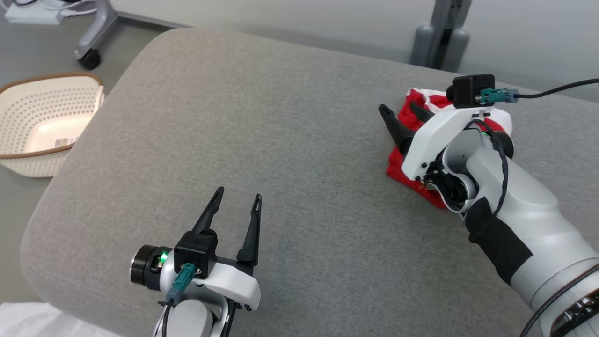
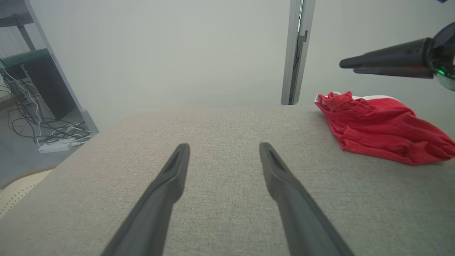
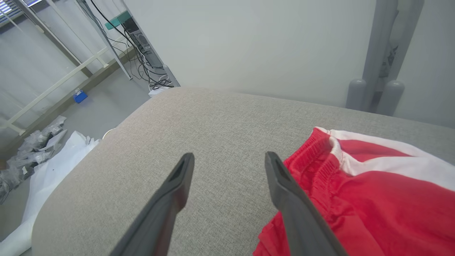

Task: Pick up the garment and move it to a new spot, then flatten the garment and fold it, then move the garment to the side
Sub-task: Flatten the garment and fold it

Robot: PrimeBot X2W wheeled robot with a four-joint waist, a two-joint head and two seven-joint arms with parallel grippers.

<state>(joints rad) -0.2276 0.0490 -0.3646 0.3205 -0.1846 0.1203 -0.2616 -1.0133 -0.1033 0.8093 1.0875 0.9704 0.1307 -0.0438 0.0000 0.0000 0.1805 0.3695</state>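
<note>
Fingers (image 3: 170, 199) of the right gripper (image 3: 229, 158) stand wide apart and empty, hovering above the waistband end of a bunched red fabric garment with white trim (image 3: 373, 199), which lies near the far right edge of the grey upholstered cushion (image 1: 290, 140). The left gripper (image 1: 238, 194), fingers equally wide, holds nothing near the cushion's near edge.

A big grey pad (image 1: 290, 154) covered in soft woven cloth carries everything. Its corners are round. One thing lies right on the pad: a red garment (image 2: 380, 131) with a white stripe and a stretchy, crinkly band along one edge. The garment sits on the pad's right side, close to the pad's far edge. It is bunched up and wrinkly, not spread out flat.
</note>
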